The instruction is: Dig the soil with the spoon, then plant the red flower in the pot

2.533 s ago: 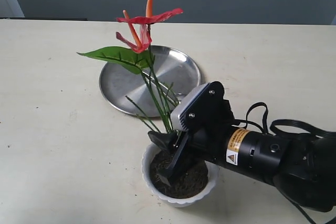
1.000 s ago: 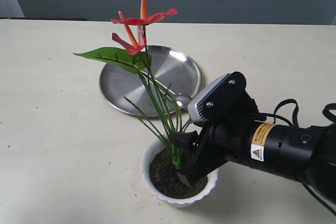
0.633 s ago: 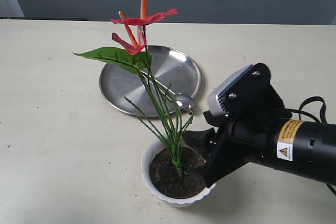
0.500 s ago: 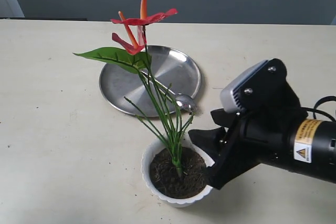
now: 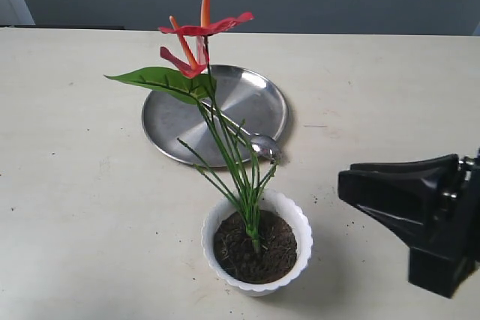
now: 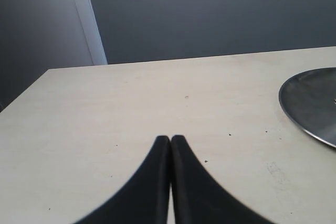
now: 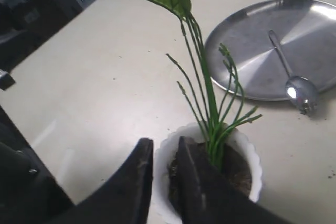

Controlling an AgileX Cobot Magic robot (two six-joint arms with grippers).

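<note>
The red flower (image 5: 206,28) stands upright in the white pot (image 5: 300,224). Its thin green stems are sunk into the soil (image 5: 274,249) near the middle. The pot sits on the near side of the table (image 5: 75,185), just this side of the steel plate (image 5: 172,121). The spoon (image 5: 262,145) lies on the plate with its bowl at the near right rim.

My right gripper (image 5: 343,183) hangs to the right of the pot, well apart from it. Its jaws are drawn close with only a slim gap, and they hold nothing. My left gripper (image 6: 170,139) is pressed closed and empty, over bare table left of the plate.

To me the planting looks done, so the danger now is undoing it. The flower is tall and top-heavy in loose, crumbly soil, and it may lean by itself. If I swing the right arm leftward, it could brush the stems or knock the light pot, spilling soil.
</note>
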